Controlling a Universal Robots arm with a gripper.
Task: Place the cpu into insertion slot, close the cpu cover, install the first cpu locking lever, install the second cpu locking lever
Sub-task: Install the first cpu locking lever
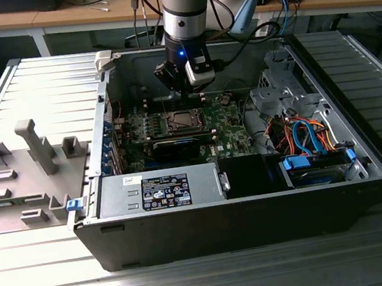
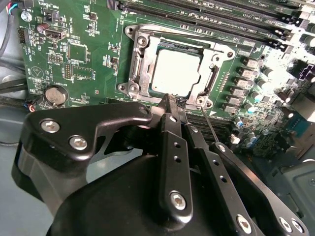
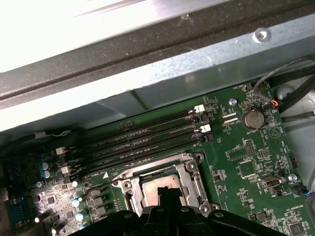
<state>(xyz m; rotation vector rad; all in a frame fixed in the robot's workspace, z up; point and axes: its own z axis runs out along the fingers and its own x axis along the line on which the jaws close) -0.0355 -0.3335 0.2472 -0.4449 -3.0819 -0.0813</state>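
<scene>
At the near side of the open computer case (image 1: 189, 235) sits the power supply (image 1: 158, 189), with a bundle of orange and blue cables (image 1: 303, 135) toward the exterior view's right. Farther in, the long black expansion card (image 1: 174, 147) lies just near of the socket on the green motherboard (image 2: 83, 64).

In the second wrist view the cpu (image 2: 174, 73) lies flat in the insertion slot (image 2: 142, 69), its pale metal top showing through the window of the cpu cover (image 2: 212, 81), which lies down over it. A thin wire locking lever (image 2: 209, 125) runs from the socket's corner toward the gripper (image 2: 176, 105), whose black fingers (image 2: 170, 123) are pressed together with their tips at the socket's edge; they do not pinch the lever.

Beyond the socket run the long memory slots (image 3: 142, 137), then the case's far wall.
</scene>
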